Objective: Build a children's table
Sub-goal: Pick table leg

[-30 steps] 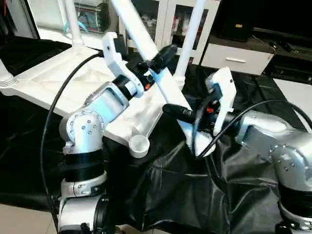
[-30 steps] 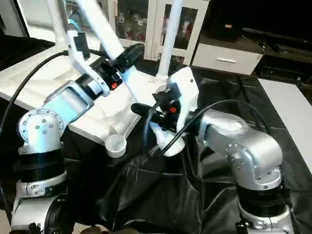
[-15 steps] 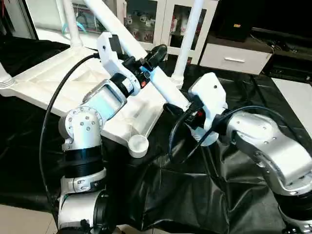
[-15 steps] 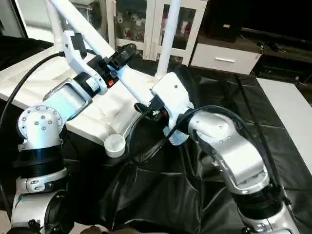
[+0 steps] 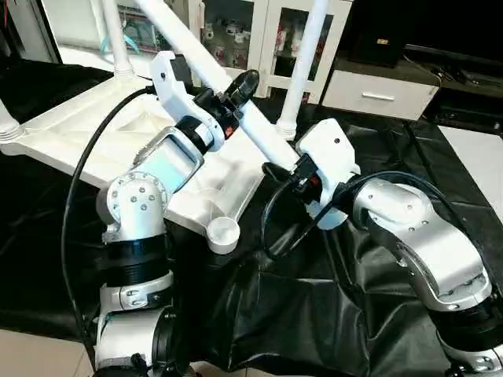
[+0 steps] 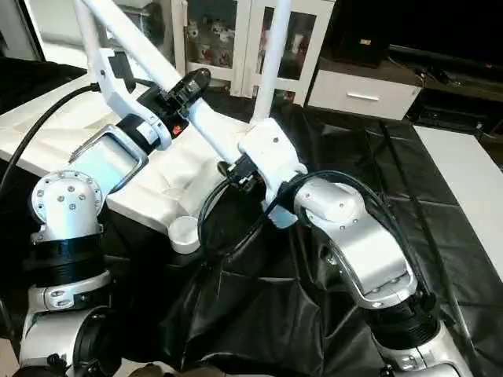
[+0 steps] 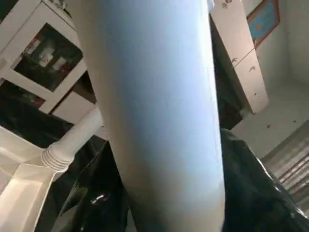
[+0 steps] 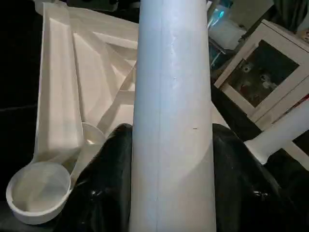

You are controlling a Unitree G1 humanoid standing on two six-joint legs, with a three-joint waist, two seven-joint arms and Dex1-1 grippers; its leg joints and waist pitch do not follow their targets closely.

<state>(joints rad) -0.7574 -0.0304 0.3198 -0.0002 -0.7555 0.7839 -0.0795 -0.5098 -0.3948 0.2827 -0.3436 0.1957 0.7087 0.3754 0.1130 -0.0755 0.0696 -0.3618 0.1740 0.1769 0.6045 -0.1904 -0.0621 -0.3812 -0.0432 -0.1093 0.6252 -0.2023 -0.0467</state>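
Observation:
The children's table's white tabletop (image 5: 86, 126) lies upside down on the black cloth, ribs up. Legs stand in its sockets at the far right (image 5: 302, 55), far left (image 5: 115, 39) and left edge (image 5: 6, 126). The near corner socket (image 5: 222, 233) is empty and also appears in the right wrist view (image 8: 36, 191). A loose leg (image 5: 267, 137) slants across the tabletop. My left gripper (image 5: 238, 90) is shut on its middle. My right gripper (image 5: 295, 177) is shut on its lower end, with the fingers mostly hidden behind the wrist housing. The leg runs straight through both wrist views (image 7: 154, 111) (image 8: 174, 121).
The black-draped work table (image 5: 314, 314) extends to the right and front in loose folds. White cabinets with glass doors (image 5: 267, 31) and a white drawer unit (image 5: 377, 94) stand behind it. Pale floor shows at the lower left corner.
My left gripper's fingers have closed in on the leg. My right arm has swung left with the leg's lower end, and the leg now leans further left.

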